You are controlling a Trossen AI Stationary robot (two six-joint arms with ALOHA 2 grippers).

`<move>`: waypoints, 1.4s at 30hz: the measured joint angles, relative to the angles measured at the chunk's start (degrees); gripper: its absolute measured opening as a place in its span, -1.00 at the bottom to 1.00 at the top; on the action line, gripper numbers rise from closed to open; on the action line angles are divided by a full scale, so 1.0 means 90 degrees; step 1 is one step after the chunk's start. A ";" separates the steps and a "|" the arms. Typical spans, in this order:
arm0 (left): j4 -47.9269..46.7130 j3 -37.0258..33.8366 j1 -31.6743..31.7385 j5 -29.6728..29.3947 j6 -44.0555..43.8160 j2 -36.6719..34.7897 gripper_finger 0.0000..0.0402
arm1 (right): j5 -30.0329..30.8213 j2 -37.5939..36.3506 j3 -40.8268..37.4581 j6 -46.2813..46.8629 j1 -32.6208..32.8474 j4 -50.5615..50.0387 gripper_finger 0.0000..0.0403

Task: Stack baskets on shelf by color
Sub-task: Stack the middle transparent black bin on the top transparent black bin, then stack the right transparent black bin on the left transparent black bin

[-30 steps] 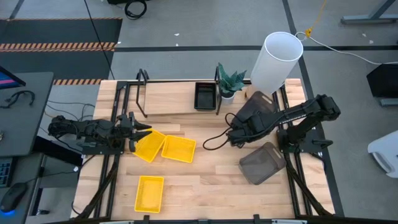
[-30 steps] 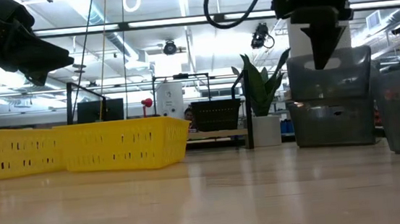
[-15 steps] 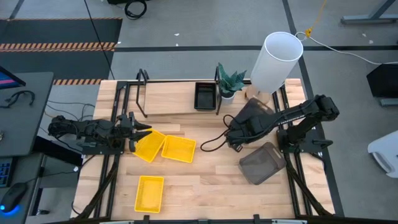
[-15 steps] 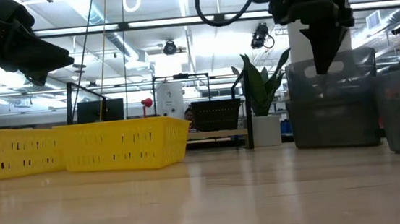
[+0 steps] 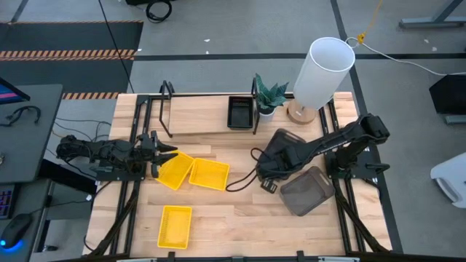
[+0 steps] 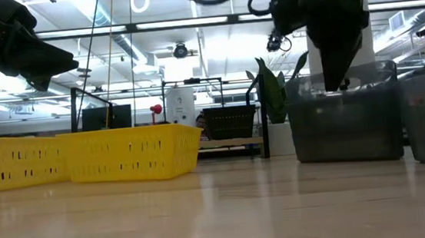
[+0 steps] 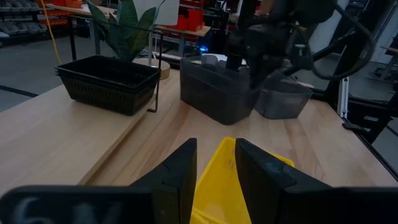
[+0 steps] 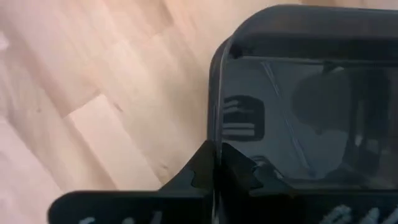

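Counter: carrying everything.
Shelf: holding one black basket.
Grey basket: sitting mid-counter, beside another grey one.
Right pincer: I am pinching its rim.
Left pincer: I am hovering above a yellow basket, apart.
Next: judging, letting go of the rim.

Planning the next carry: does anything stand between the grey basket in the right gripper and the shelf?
No object lies on the table between them. The grey basket, pinched at its rim by the right gripper, faces the shelf's right end, where a black basket sits and a potted plant stands just beside it.
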 joint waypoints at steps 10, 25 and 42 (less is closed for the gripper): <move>0.0002 0.0000 0.0001 0.0000 0.0000 0.0000 -0.42 | -0.0764 -0.0021 0.0016 0.0534 0.0436 0.0561 -0.60; 0.0002 0.0002 0.0001 0.0000 -0.0002 0.0000 -0.42 | -0.1210 -0.0028 0.1116 0.0582 0.1236 -0.0002 -0.49; 0.0002 0.0000 0.0001 0.0000 -0.0001 0.0000 -0.42 | -0.1258 -0.0011 0.0854 -0.0581 0.1986 -0.0538 -0.49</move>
